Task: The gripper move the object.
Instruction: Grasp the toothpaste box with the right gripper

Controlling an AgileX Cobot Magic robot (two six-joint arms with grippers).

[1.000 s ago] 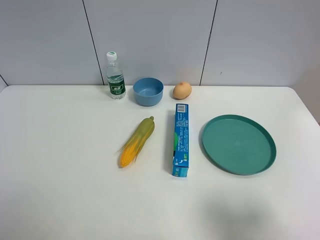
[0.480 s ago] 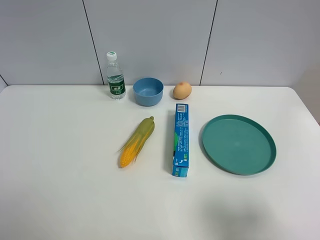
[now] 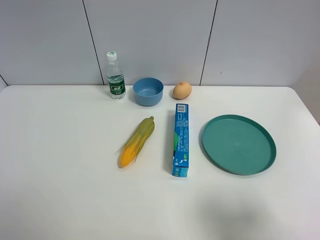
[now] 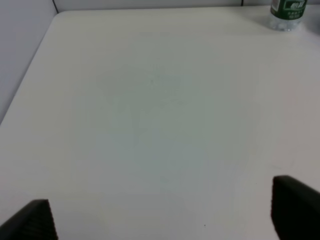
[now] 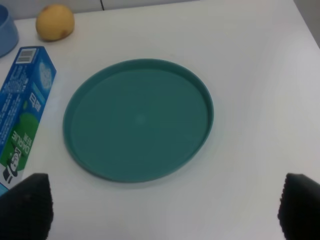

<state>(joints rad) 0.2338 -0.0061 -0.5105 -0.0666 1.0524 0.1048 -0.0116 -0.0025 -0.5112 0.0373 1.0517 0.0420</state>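
2 spread: left gripper (image 4: 161,212), right gripper (image 5: 167,202) (box (image 3: 181,140) untouched).

Exterior high: mounted above the near side of the bench (image 3: 60,200), facing down toward the back wall (image 3: 150,35); whole layout seen from afar.
Left wrist: close, tilted down toward the bench's left rear corner, sharing the water bottle (image 4: 288,10).
Right wrist: close above the green plate (image 5: 138,120), sharing it and the toothpaste carton (image 5: 22,105).

Printed cardboard box (image 3: 181,140), matt green plastic plate (image 3: 238,145), smooth white table (image 3: 65,200)
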